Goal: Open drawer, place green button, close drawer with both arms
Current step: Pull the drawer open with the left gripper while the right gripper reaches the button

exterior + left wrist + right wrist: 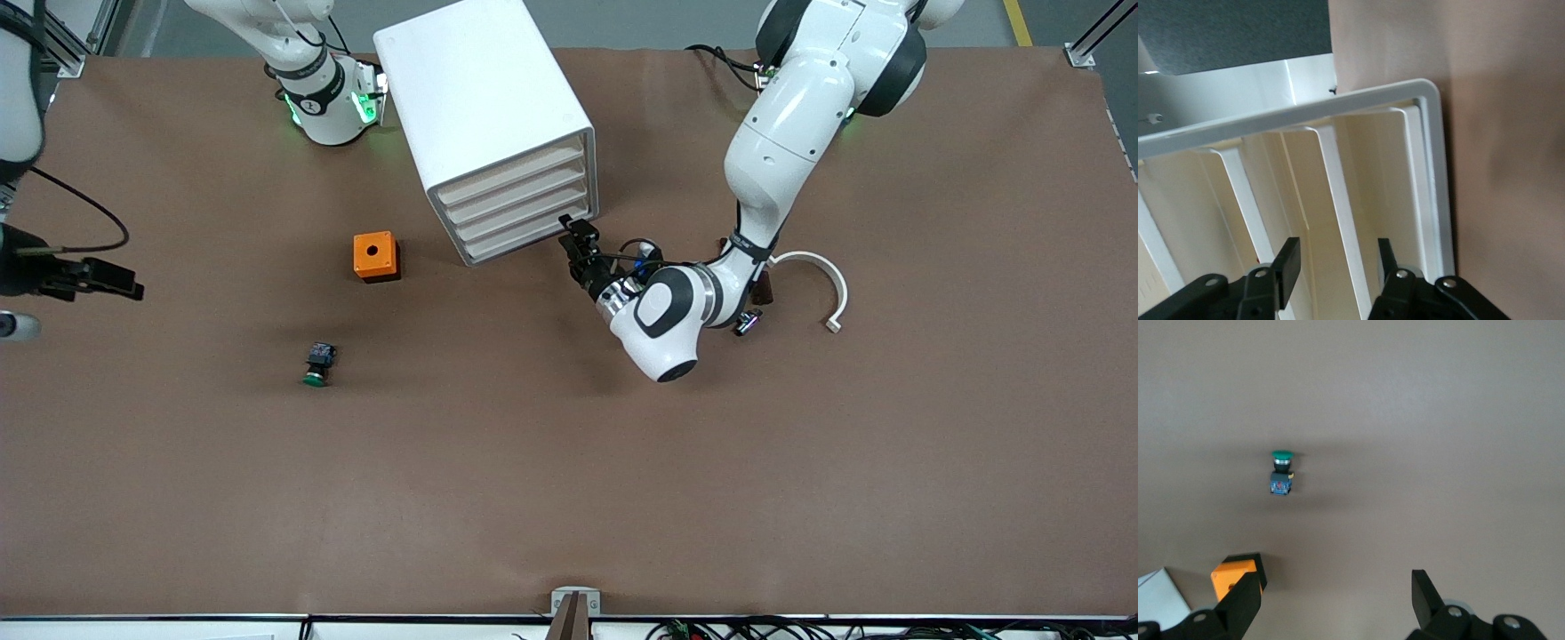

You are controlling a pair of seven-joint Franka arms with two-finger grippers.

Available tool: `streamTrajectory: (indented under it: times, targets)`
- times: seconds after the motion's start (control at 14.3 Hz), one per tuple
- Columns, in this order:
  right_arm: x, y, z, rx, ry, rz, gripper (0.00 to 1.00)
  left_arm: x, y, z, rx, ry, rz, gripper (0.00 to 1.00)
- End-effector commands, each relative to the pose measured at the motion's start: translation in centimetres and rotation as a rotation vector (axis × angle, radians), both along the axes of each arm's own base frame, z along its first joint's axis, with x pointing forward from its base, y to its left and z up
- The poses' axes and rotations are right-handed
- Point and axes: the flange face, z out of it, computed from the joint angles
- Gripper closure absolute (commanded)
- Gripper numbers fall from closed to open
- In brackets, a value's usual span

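The white cabinet point(484, 98) stands with all four drawers shut; the drawer point(526, 242) is the lowest one. My left gripper point(576, 236) is open and empty at the cabinet's lower front corner. In the left wrist view its fingertips point(1289, 261) straddle a white drawer lip beside the lowest drawer point(1413, 173). The green-capped button point(318, 364) lies on its side on the table, nearer the front camera than the orange box. My right gripper point(132, 289) is open and empty, up over the right arm's end of the table. The right wrist view shows the button point(1281, 473) past its open gripper point(1335, 593).
An orange box with a round hole point(375, 256) sits between the cabinet and the button; it also shows in the right wrist view point(1231, 572). A white curved piece point(822, 277) and a small dark button point(749, 321) lie beside the left arm.
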Motion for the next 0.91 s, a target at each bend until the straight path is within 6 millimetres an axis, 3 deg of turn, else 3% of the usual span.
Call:
streamTrajectory:
  times: [0.0, 0.21, 0.35, 0.63, 0.84]
  targets:
    - [-0.3, 2.4, -4.5, -0.01, -0.024, 0.018, 0.0, -2.0, -1.7, -0.8, 0.001, 0.052, -0.037, 0.47]
    - [0.2, 6.8, -10.9, -0.029, -0.064, -0.07, 0.0, -3.4, -2.5, -1.6, 0.009, 0.069, -0.064, 0.47]
    - [0.5, 7.8, -15.1, -0.032, -0.08, -0.08, 0.0, -4.5, -3.3, -1.7, 0.009, 0.078, -0.09, 0.47]
    - [-0.3, 8.9, -22.1, -0.032, -0.133, -0.087, 0.0, -5.7, -4.0, -2.0, 0.008, 0.092, -0.115, 0.78]
    - [-1.4, 9.9, -26.3, -0.032, -0.157, -0.111, 0.0, -5.5, -3.9, -2.0, 0.008, 0.092, -0.11, 0.87]
